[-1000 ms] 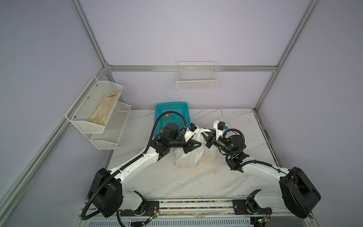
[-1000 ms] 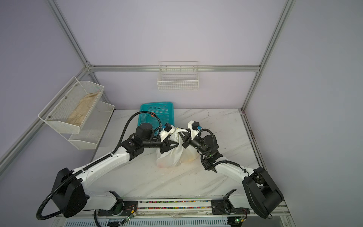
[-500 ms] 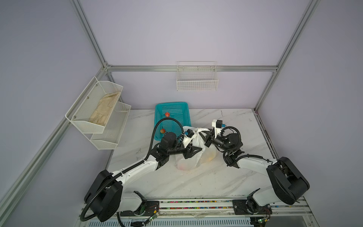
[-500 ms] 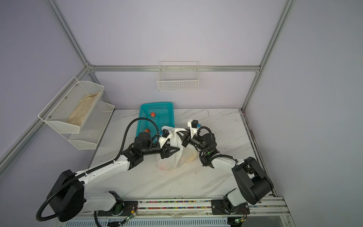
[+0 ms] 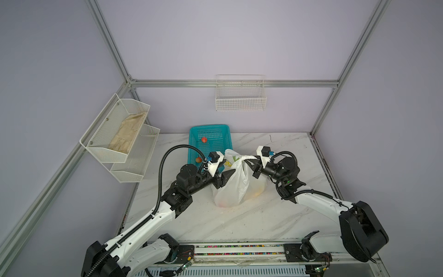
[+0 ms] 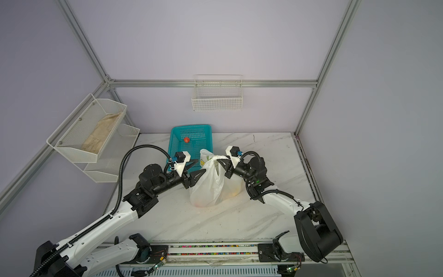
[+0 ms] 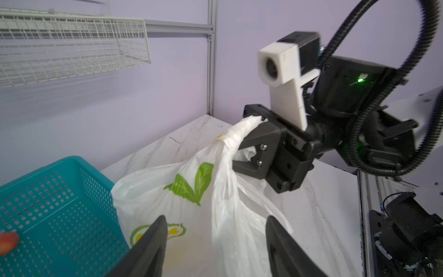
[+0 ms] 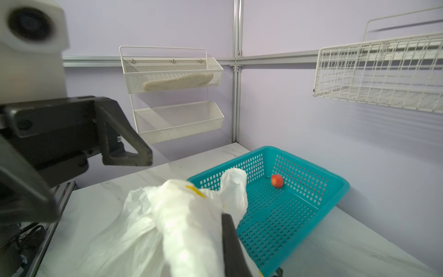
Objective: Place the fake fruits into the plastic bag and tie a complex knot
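In both top views the plastic bag (image 5: 233, 189) stood on the table (image 5: 239, 223), right gripper (image 5: 248, 163) clamped on its handle. Left wrist: the left gripper (image 7: 215, 219) gaped beside it. Right wrist: a fake fruit (image 8: 276, 181) lay in the basket (image 8: 275, 215).

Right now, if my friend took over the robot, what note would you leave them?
Left gripper: open, empty, beside the bag.
Right gripper: shut on the bag's bunched handle, holding it up.
Things: the bag sits on the table and some fruit shows through its side. Two red fruits lie in the basket.
Done: bag partly filled.
Left: put those two fruits in, then tie the knot. No knot is visible yet.
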Motion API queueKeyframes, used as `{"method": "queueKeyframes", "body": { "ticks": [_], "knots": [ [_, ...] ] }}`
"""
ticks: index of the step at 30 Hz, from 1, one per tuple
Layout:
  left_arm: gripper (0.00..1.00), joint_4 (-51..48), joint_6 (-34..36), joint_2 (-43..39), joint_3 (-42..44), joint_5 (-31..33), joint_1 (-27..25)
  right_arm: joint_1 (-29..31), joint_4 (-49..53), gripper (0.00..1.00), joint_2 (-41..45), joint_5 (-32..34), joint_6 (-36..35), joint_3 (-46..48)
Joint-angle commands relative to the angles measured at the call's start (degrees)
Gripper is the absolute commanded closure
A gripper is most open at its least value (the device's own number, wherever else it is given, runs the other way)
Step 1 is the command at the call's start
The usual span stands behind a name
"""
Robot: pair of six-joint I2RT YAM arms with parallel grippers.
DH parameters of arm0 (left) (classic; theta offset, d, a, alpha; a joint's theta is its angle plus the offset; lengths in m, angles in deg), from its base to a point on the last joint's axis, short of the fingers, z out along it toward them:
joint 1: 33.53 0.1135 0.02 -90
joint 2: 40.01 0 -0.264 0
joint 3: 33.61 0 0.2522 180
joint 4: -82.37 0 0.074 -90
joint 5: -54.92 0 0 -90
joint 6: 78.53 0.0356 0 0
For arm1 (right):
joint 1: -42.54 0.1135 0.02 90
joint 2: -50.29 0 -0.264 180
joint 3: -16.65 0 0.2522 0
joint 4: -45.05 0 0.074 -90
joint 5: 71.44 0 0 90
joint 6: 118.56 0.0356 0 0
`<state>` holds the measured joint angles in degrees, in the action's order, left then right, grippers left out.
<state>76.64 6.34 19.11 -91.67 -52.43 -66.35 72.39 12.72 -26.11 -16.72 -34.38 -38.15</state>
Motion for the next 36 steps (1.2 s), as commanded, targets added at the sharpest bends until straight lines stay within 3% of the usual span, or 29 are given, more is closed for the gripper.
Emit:
{"method": "queueKeyframes", "body": {
  "ticks": [1, 8, 16, 20, 29, 36],
  "knots": [
    [0.36, -2.50, -5.37, 3.17, -8.44, -2.12, 4.42, 0.04, 9.37, 1.00, 3.52, 2.70, -11.46, -1.51],
    [0.37, -5.44, -6.52, 7.59, -15.48, -7.47, 8.47, 0.98, 16.77, 1.00, 5.98, 8.09, -22.43, -3.67],
    [0.42, -13.60, 11.31, 10.50, -20.75, -7.31, 8.38, 1.80, 19.50, 1.00, 6.53, 10.27, -26.96, -5.52],
    [0.45, -16.66, 15.73, 14.03, -25.40, -10.32, 8.38, 2.49, 23.45, 1.00, 6.77, 13.17, -30.16, -7.10],
    [0.38, -19.15, 18.13, 19.94, -29.34, -20.07, 6.74, 4.46, 28.99, 1.00, 7.05, 20.80, -35.49, -11.28],
    [0.35, -22.89, 21.05, 24.47, -33.11, -18.91, 5.27, 7.31, 30.63, 1.00, 6.57, 24.93, -39.17, -12.84]
  ]
}}
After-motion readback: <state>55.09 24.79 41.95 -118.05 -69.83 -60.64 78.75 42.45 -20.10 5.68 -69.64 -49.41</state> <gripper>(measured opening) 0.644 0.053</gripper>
